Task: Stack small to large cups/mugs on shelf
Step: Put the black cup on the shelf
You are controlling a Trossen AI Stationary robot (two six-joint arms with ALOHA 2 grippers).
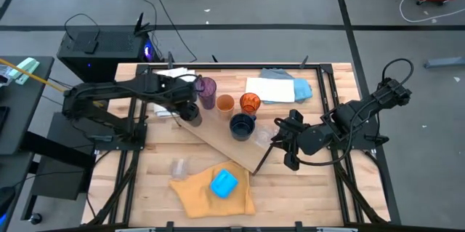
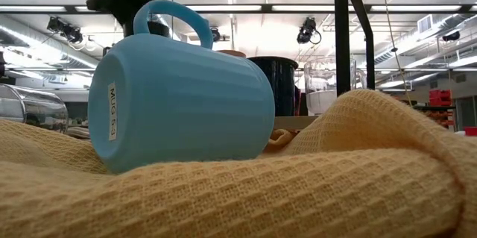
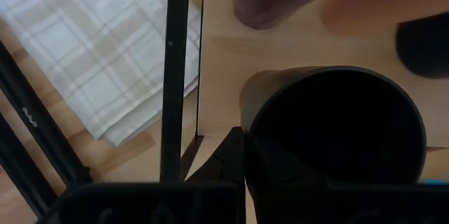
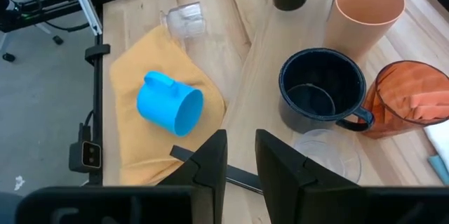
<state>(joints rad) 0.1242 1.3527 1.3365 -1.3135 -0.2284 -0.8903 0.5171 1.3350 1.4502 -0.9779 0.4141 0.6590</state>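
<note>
Shelf (image 1: 218, 139): light-wood board lying diagonally mid-table, running from 10 to 4 o'clock. On or beside it, in a row toward 12 o'clock: purple tumbler (image 1: 208, 90), light orange cup (image 1: 225, 103), amber ribbed cup (image 1: 250, 103); navy mug (image 1: 242, 125) just at 6 o'clock of these. Left gripper (image 1: 190, 113): at the board's 10 o'clock end, clamped on black cup (image 3: 337, 129). Right gripper (image 4: 240, 155): at the 4 o'clock end, fingers slightly apart, holding nothing. Bright blue mug (image 1: 224, 183): on its side on yellow cloth (image 1: 200, 192), at 6 o'clock. Clear glass (image 1: 178, 166): toppled beside the cloth.
</note>
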